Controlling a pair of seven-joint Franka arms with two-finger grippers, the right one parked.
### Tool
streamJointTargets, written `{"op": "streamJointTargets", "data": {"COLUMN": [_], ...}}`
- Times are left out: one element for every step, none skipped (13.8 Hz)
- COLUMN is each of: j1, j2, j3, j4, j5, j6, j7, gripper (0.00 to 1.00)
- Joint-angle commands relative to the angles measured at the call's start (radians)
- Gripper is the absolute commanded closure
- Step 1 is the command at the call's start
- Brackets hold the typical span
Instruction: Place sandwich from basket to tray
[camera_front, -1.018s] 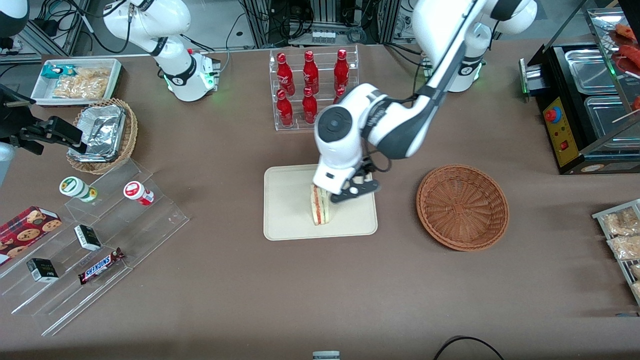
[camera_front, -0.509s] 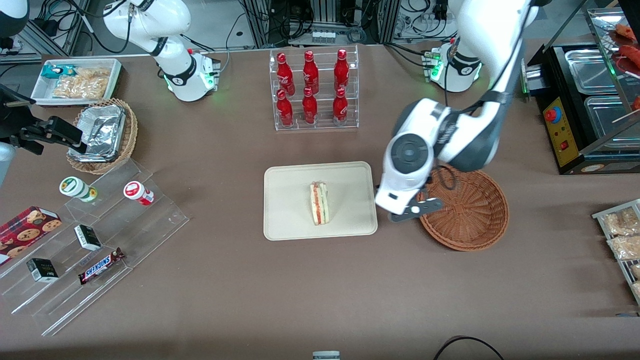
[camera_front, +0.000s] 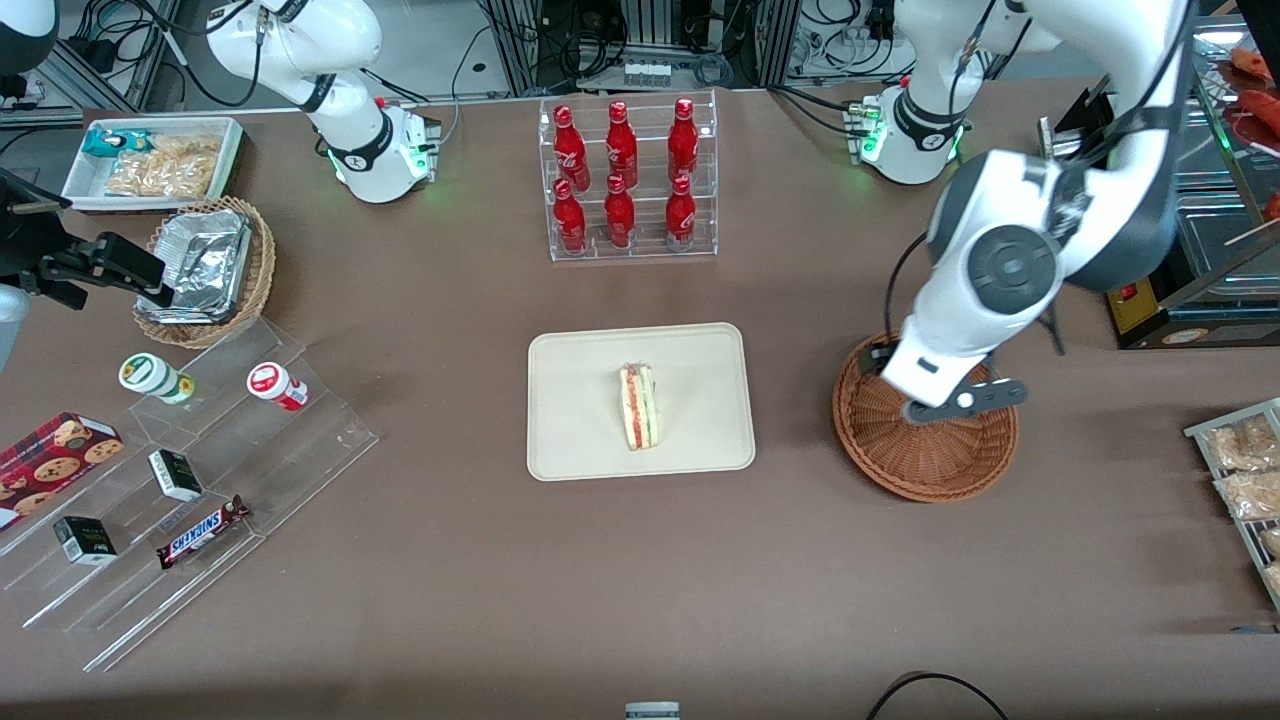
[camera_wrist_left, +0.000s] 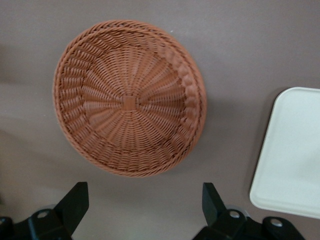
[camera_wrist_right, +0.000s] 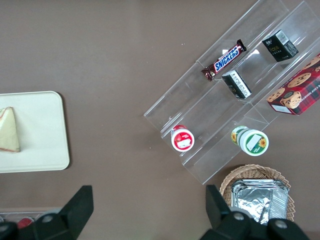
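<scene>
Gripper (camera_wrist_left: 140, 210) spread, empty, above basket (camera_front: 925, 455); sandwich (camera_front: 638, 405) lies on tray (camera_front: 570, 440), in the middle.

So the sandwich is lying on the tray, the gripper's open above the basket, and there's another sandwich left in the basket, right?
Not quite: the basket is empty, as the left wrist view shows. The rest holds: the sandwich lies on the tray, and the gripper hangs open above the basket.

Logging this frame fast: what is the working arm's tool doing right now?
Tool: open, holding nothing, above the empty basket. The sandwich lies on the tray.
</scene>
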Motion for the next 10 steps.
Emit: {"op": "streamJointTargets", "data": {"j1": [0.092,0.136,0.163,0.19,0.212,0.239,0.262,0.278,0.295,0.299], "j2": [-0.108,-0.127,-0.153,-0.173,-0.191,-0.205,-0.214,-0.219,-0.225,-0.234], "j3": [-0.045,-0.067,-0.081,-0.081,-0.082,-0.082,-0.081,-0.076,-0.073,-0.069], "j4": [-0.063,-0.06,-0.06,-0.056,-0.042,-0.016,0.021,0.053,0.084,0.099], "j5": [-0.055,-0.06,-0.062,-0.069,-0.085,-0.094,-0.094,-0.094,-0.092,-0.089], "j6": [-0.038,-0.067,-0.094,-0.132,-0.17,-0.224,-0.28,-0.319,-0.347,-0.356], "j7": [0.111,0.155,0.198,0.247,0.298,0.356,0.405,0.456,0.502,0.512], "gripper": [0.0,0.0,0.0,0.0,0.0,0.0,0.0,0.0,0.0,0.0]}}
